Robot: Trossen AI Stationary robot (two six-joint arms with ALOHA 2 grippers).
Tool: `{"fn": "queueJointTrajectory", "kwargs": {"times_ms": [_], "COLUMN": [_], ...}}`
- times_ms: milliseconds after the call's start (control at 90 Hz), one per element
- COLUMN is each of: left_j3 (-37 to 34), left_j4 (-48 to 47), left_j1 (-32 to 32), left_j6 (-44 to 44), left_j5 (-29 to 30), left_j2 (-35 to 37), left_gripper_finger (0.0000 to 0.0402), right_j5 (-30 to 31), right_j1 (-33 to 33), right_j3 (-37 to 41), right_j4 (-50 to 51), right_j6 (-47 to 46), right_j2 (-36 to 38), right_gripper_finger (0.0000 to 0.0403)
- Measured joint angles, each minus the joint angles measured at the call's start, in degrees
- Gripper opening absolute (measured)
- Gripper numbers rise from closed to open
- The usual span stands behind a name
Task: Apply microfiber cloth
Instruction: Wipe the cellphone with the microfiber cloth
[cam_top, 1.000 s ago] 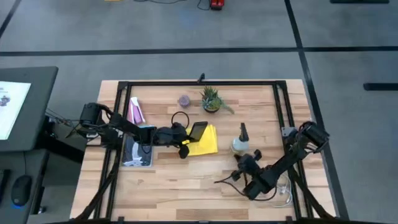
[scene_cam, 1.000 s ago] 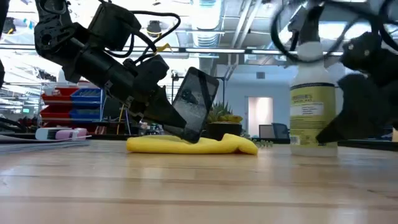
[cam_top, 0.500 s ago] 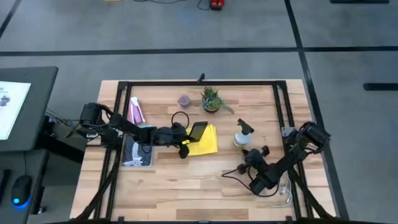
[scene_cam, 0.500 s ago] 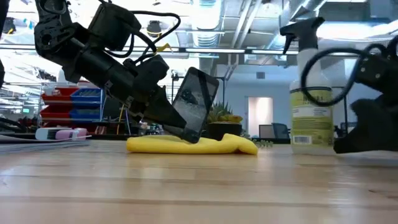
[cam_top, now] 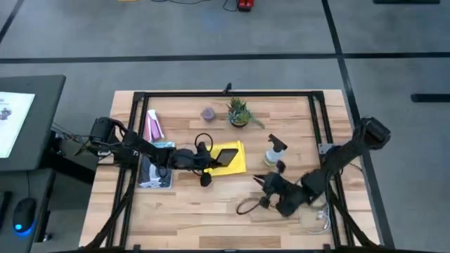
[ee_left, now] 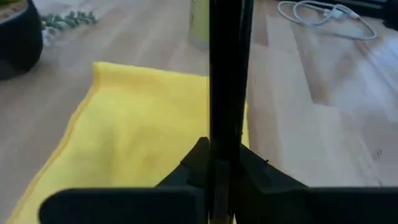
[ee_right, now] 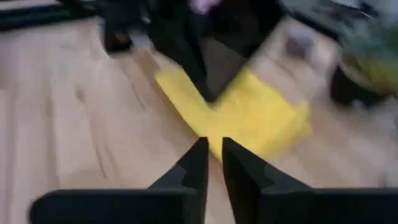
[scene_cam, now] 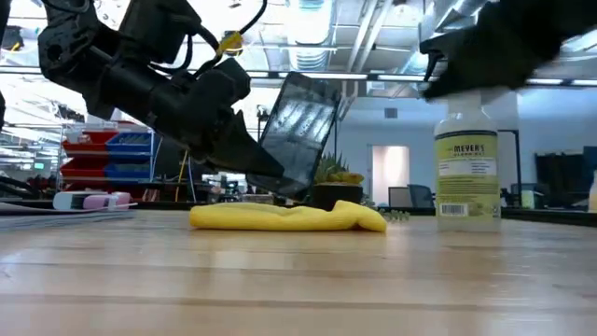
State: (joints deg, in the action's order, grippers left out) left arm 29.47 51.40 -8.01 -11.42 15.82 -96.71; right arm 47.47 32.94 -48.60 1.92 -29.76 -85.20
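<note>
The thin, floppy bright yellow microfiber cloth [cam_top: 234, 159] is spread flat mid-table. A black slab-shaped smartphone [cam_top: 225, 156] is held tilted just above it, clamped in the left gripper [cam_top: 208, 161]. The right gripper [cam_top: 267, 184], fingers nearly together, is pointed towards the cloth from the near right.

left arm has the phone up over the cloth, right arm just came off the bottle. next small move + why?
Probably bring the right gripper on toward the microfiber cloth to pick it up. The left gripper holds the smartphone tilted just above the cloth, which lies flat on the table. The right gripper's fingers look nearly shut and empty, pointed at the cloth, with the spray bottle left standing.
</note>
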Motion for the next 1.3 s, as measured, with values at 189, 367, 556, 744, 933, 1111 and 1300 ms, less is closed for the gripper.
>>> {"fn": "queueJointTrajectory", "kwargs": {"times_ms": [189,367,556,744,933,1111,1300], "left_j3": [0.0,-0.01,-0.02,-0.02,-0.02,-0.02,-0.02], "left_j4": [-0.09,-0.07,-0.22,-0.74,-0.85,-1.09,-2.22], "left_j1": [0.04,0.04,0.04,0.04,0.04,0.04,0.06], "left_j6": [0.46,0.52,1.19,1.37,1.7,1.79,1.79], "left_j5": [0.05,0.53,1.0,1.38,1.37,1.37,1.39], "left_j2": [0.0,0.0,0.0,0.0,0.0,0.0,0.0], "left_gripper_finger": [0.0009,0.0009,0.0009,0.0009,0.0009,0.0009,0.0009], "right_j5": [-18.79,-32.45,-42.89,-45.36,-46.19,-46.21,-46.26], "right_j1": [-13.2,-23.63,-30.32,-32.8,-33.11,-33.11,-33.11], "right_j3": [-1.84,-6.76,-9.5,-12.72,-17.25,-19.69,-20.99], "right_j4": [-10.24,-2.17,3.49,7.44,11.42,15.27,18.27], "right_j6": [21.32,27.12,29.51,32.22,33.48,33.32,33.25], "right_j2": [5.1,5.24,2.27,-2.08,-6.97,-8.98,-8.43], "right_gripper_finger": [0.013,0.0182,0.0213,0.0209,0.0196,0.0154,0.0092]}}
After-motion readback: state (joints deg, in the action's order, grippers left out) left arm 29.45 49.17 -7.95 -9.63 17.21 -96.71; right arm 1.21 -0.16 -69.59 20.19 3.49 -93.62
